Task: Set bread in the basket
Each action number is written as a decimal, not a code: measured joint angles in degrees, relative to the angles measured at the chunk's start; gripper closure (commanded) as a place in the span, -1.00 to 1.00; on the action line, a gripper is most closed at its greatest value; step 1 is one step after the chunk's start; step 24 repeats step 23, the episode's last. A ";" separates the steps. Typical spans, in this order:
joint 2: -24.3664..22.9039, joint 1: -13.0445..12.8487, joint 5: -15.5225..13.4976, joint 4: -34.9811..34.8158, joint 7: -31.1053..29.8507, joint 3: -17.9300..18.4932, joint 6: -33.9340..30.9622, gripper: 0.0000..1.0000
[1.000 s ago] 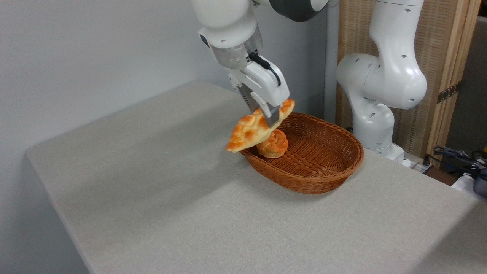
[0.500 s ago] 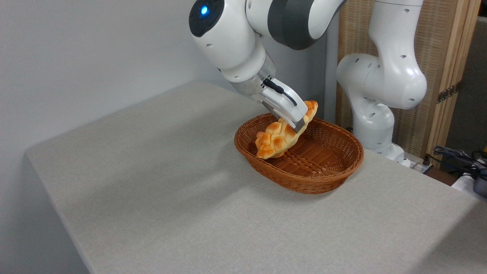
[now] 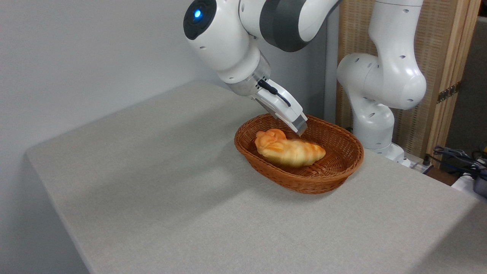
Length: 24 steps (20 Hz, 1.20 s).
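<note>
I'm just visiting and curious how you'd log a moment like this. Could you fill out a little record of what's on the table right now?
bread: lying inside the basket, pale side up, free of the gripper
small bun: in the basket, at the bread's left end, mostly hidden behind it
basket: on the table, near its far right edge
gripper: above the basket's far rim, holding nothing; finger gap cannot be judged
table: grey cloth-like surface
</note>
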 measured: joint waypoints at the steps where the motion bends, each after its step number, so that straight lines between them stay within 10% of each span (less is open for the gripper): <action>1: 0.00 -0.30 0.25 0.00 0.00 -0.02 0.00 -1.00; 24: 2.16 -0.65 0.40 8.23 -9.13 -2.66 34.79 -1.00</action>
